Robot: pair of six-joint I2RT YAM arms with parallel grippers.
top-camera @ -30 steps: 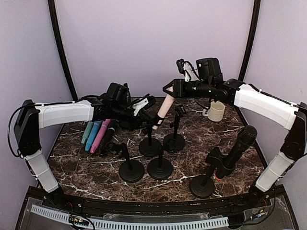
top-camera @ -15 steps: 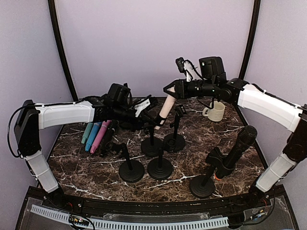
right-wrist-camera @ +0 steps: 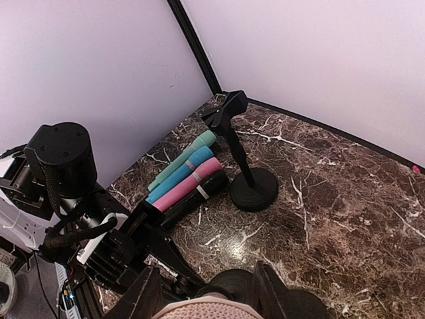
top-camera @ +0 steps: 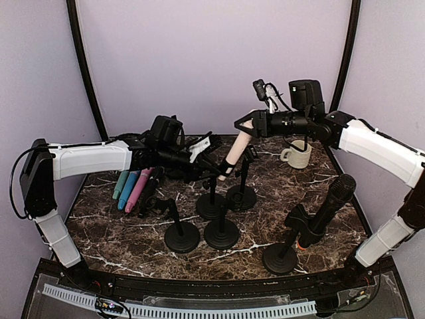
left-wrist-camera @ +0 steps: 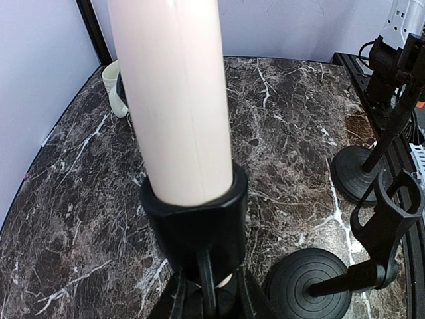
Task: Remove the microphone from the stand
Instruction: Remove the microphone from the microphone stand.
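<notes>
The pale pink microphone (top-camera: pixel 234 149) leans up to the right, its lower end still inside the black clip (top-camera: pixel 228 166) of its stand (top-camera: pixel 210 205). My right gripper (top-camera: pixel 244 125) is shut on the microphone's head. In the right wrist view the pink mesh head (right-wrist-camera: pixel 202 310) sits between the two fingers (right-wrist-camera: pixel 143 292). My left gripper (top-camera: pixel 211 165) is shut on the stand just under the clip. In the left wrist view the microphone (left-wrist-camera: pixel 172 100) rises out of the clip (left-wrist-camera: pixel 192 212), and my left gripper (left-wrist-camera: pixel 206 299) pinches the stem below it.
Several coloured microphones (top-camera: pixel 136 186) lie at the left. Three empty stands (top-camera: pixel 182 236) (top-camera: pixel 222 232) (top-camera: pixel 241 196) crowd the middle. A black microphone (top-camera: pixel 329 206) sits in a stand at the front right. A cream mug (top-camera: pixel 299 154) stands at the back right.
My right gripper has drawn to the right with the microphone's head, so the microphone leans further over. The left gripper has followed slightly, still holding the stand.
</notes>
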